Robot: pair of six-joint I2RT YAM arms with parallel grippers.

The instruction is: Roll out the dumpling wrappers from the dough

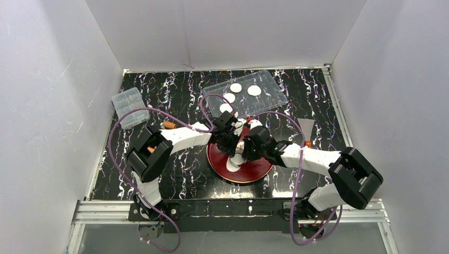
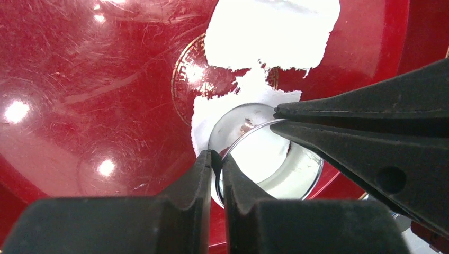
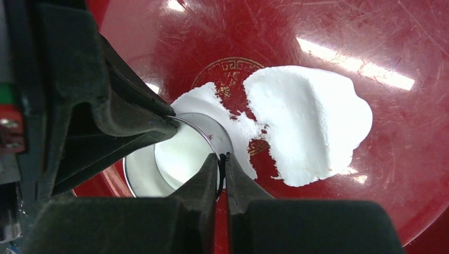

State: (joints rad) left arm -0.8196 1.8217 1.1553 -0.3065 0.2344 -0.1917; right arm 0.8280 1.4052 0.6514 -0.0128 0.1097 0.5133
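The dough [image 3: 310, 121] is a thin ragged white sheet on the red plate [image 1: 254, 170]; it also shows in the left wrist view [image 2: 275, 32] and the top view [image 1: 233, 165]. A round metal ring cutter [image 2: 265, 159] stands on the sheet's edge with white dough inside it. My left gripper [image 2: 217, 159] is shut on its wall, and my right gripper [image 3: 221, 161] is shut on the wall about a quarter turn around the cutter [image 3: 177, 153]. In the top view, both grippers, left [image 1: 231, 142] and right [image 1: 245, 151], meet over the plate. Several dumpling wrappers [image 1: 236, 87] lie in the clear tray [image 1: 270, 82].
A small clear lidded box [image 1: 128, 107] sits at the back left. An orange-tipped tool [image 1: 169, 125] lies behind the left arm. A grey scraper [image 1: 306, 127] lies right of the plate. White walls close in three sides.
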